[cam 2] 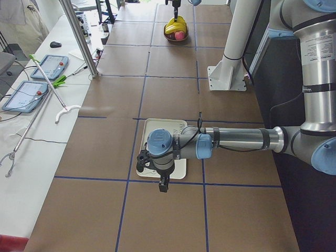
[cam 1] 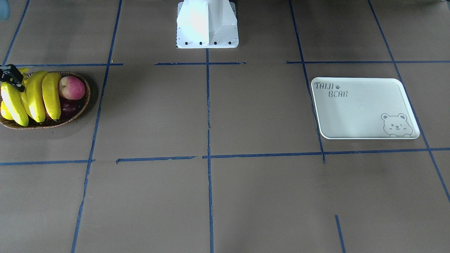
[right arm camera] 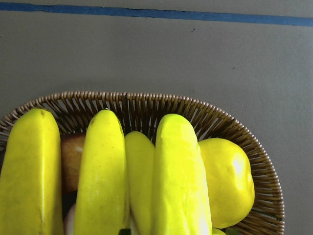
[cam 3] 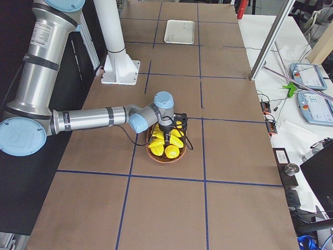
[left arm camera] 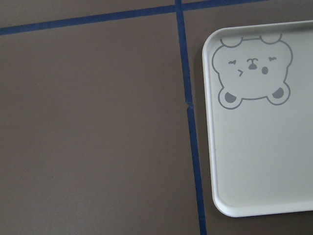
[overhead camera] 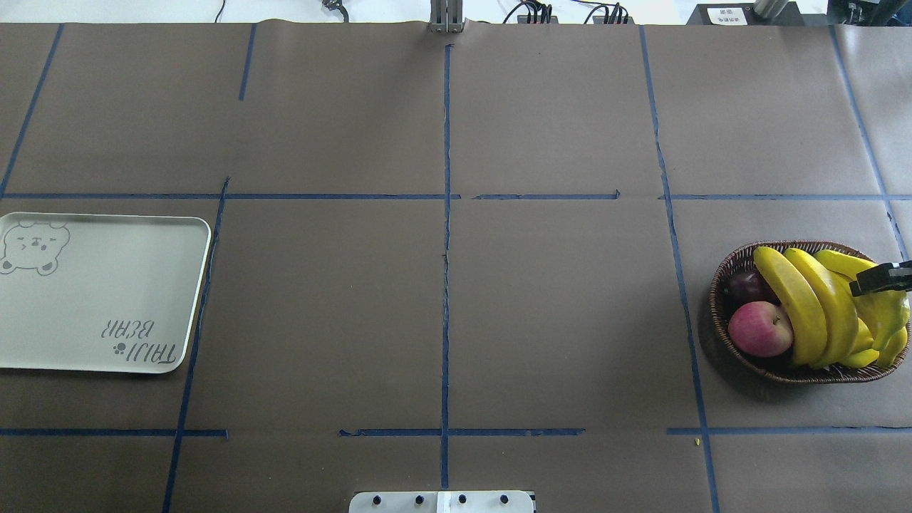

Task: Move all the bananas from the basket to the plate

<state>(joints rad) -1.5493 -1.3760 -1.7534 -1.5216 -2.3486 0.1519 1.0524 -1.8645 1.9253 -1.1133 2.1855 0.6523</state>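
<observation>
Several yellow bananas (overhead camera: 809, 306) lie side by side in the brown wicker basket (overhead camera: 718, 285) at the table's right end. They fill most of the lower half of the right wrist view, bananas (right arm camera: 178, 171) over the basket rim (right arm camera: 146, 100). My right gripper (overhead camera: 880, 279) hangs low over the outer bananas (cam 1: 14, 103); it is partly open. The white bear plate (overhead camera: 92, 299) lies bare at the left end, and its corner (left arm camera: 264, 156) shows in the left wrist view. My left gripper (cam 2: 164, 185) hovers above the plate's near edge; its state cannot be told.
A red apple (overhead camera: 759, 328), a dark purple fruit (overhead camera: 744, 285) and a plump yellow fruit (right arm camera: 227, 181) share the basket. The white robot base (cam 1: 207, 24) stands at mid-table. Blue tape lines cross the brown table cover.
</observation>
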